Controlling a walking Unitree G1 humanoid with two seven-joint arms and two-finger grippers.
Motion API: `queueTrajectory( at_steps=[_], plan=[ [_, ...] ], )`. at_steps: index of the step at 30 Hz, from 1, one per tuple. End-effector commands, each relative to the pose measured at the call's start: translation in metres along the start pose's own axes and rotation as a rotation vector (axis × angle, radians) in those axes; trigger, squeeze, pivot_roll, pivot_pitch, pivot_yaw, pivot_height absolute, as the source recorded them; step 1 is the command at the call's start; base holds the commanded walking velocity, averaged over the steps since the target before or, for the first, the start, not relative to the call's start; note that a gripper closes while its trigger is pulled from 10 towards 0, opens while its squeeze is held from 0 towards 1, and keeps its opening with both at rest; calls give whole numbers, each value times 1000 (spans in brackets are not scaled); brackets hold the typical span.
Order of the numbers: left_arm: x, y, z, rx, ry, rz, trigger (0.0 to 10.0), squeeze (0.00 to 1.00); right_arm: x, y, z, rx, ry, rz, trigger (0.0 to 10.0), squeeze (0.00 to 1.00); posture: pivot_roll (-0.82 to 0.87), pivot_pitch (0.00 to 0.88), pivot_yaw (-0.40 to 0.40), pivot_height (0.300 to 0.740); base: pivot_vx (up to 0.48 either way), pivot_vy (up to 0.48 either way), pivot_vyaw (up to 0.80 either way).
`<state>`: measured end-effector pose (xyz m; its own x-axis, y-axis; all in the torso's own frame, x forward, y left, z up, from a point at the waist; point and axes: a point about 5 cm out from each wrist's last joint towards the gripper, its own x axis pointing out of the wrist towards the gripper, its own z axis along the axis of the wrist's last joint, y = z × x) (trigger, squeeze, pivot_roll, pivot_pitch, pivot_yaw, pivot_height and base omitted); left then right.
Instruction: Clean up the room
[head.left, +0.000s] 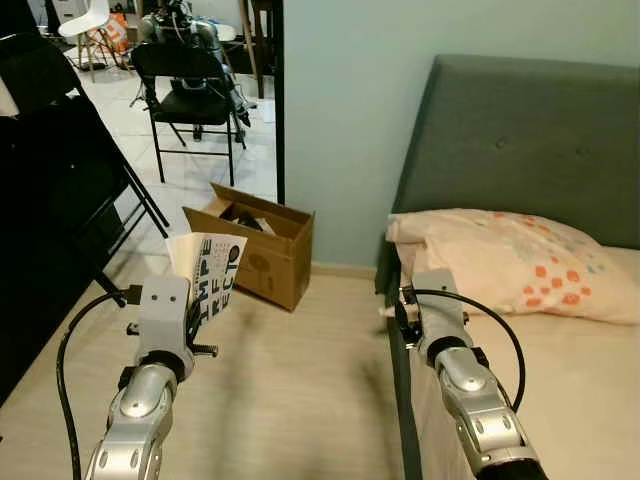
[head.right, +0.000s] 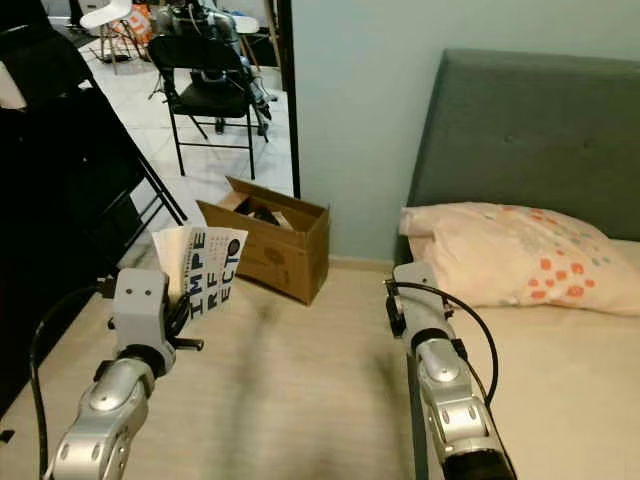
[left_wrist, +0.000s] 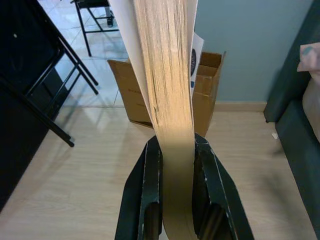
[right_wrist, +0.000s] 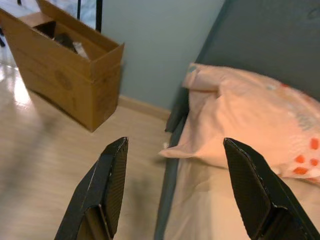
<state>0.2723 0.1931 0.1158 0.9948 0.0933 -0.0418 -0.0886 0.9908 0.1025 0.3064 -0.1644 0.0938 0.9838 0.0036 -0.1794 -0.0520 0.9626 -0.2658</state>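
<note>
My left gripper (left_wrist: 176, 150) is shut on a thick white book (head.left: 208, 270) with large black letters on its cover, held upright above the wooden floor. In the left wrist view the book's yellowed page edge (left_wrist: 167, 75) runs up between the two black fingers (left_wrist: 150, 190). Just beyond the book stands an open cardboard box (head.left: 262, 245) with dark things inside, against the pale blue wall. My right gripper (right_wrist: 172, 150) is open with nothing between its fingers, raised over the edge of the bed beside a peach pillow (head.left: 520, 260).
A bed with a grey headboard (head.left: 530, 140) fills the right side. A black folding frame (head.left: 90, 200) stands at the left. Through the doorway a black chair (head.left: 190, 90) stands on tiled floor. Bare wooden floor (head.left: 300, 380) lies between my arms.
</note>
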Motion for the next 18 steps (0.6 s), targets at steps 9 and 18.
queueTrajectory(
  at_steps=[9, 18],
  plan=[
    [2, 4, 8, 4, -36, -1, 10000, 0, 0, 1, -5, 42, 22, -22, 10000, 0, -26, 83, 3, 740, 378, 0, 0],
    [7, 2, 10, 8, -38, -15, 10000, 0, -1, 0, -6, 61, 25, -40, 10000, 0, -34, 83, 21, 740, 375, 0, -622]
  ],
)
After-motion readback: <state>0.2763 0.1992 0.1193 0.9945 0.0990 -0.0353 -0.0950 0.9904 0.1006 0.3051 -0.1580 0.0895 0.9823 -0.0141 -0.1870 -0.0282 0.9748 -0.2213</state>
